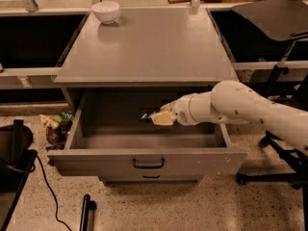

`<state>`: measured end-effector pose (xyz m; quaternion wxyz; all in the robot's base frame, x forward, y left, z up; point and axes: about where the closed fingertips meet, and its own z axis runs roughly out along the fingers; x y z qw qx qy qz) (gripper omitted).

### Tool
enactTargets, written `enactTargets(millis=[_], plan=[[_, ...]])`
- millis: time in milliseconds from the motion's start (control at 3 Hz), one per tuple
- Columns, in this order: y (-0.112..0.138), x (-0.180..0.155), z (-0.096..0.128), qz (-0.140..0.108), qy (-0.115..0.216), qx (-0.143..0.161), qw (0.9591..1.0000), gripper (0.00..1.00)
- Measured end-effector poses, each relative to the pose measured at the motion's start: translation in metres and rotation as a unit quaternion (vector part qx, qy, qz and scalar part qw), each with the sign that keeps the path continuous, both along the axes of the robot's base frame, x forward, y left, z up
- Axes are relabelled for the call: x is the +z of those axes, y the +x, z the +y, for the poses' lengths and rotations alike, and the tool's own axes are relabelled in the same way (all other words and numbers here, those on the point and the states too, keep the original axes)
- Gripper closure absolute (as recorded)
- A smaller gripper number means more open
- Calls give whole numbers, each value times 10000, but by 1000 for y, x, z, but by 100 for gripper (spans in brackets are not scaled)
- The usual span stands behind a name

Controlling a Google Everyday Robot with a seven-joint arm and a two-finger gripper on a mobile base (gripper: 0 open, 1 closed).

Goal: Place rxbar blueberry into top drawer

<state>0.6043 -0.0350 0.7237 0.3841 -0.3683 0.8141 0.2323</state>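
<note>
Presently, the top drawer (96,160) of the grey cabinet (144,47) stands pulled well out toward 6 o'clock, its dark pull handle (148,164) centred on the front panel. The white robot arm (240,105) enters from 3 o'clock, passes over the drawer's right wall and reaches inside the open cavity. The gripper (157,117) hangs near the drawer's middle, slightly toward 12 o'clock and above the drawer floor, pointing to 9 o'clock. It is closed on the rxbar blueberry (145,115), which shows only as a small dark sliver with a blue fleck projecting from the tip at 9 o'clock; the bar is inside the drawer's outline, and contact with the floor cannot be confirmed. A white bowl (106,11) sits at the 11 o'clock corner of the cabinet top, well apart from the arm. Crumpled packets (55,124) lie on the floor at 9 o'clock of the drawer. A black chair (274,13) stands at 2 o'clock.
</note>
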Motion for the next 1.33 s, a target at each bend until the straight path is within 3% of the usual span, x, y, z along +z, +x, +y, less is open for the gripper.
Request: enactTargets(millis=[333,667,1333], plan=[[32,-20,-8,83,-270,-113,9995,100],[45,-41,-14,236,-468,-310,9981,100],[50,-76,-18,564,-465,-571,9957,58]])
